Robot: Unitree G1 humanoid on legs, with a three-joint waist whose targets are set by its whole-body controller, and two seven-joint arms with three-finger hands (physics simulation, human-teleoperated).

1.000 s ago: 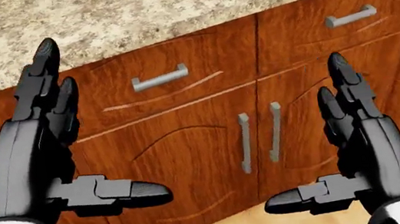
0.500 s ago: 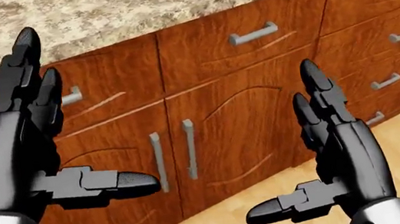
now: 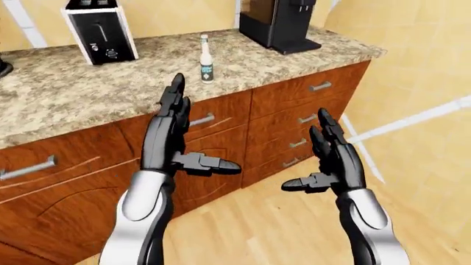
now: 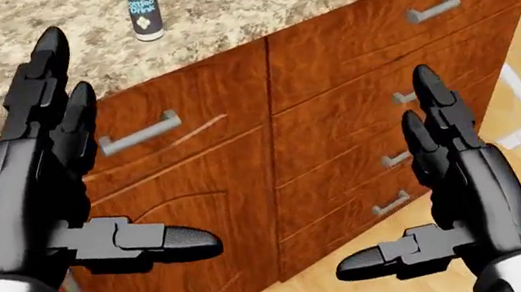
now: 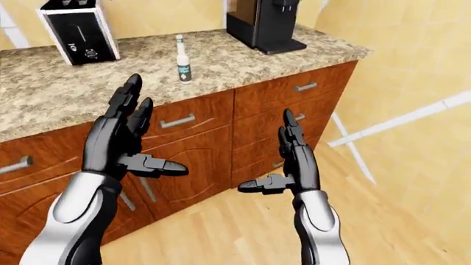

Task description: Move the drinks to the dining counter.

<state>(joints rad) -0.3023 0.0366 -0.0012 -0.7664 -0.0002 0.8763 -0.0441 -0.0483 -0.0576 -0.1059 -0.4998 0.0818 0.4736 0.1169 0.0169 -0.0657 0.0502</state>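
Observation:
A small white drink bottle stands upright on the speckled granite counter, between the toaster and the coffee machine; the head view shows only its lower part at the top edge. My left hand is raised below and left of the bottle, in front of the cabinet drawers, fingers spread and empty. My right hand hangs lower to the right over the wooden floor, also open and holding nothing. Neither hand touches the bottle or the counter.
A white and black toaster stands at the counter's upper left, a black coffee machine at its right end. Brown cabinet doors and drawers with grey handles run under the counter. Wooden floor and a yellow wall lie to the right.
The whole picture has shifted: the cabinets slid leftward in the head view and the bottle came into sight at the top. Both hands keep the same open pose.

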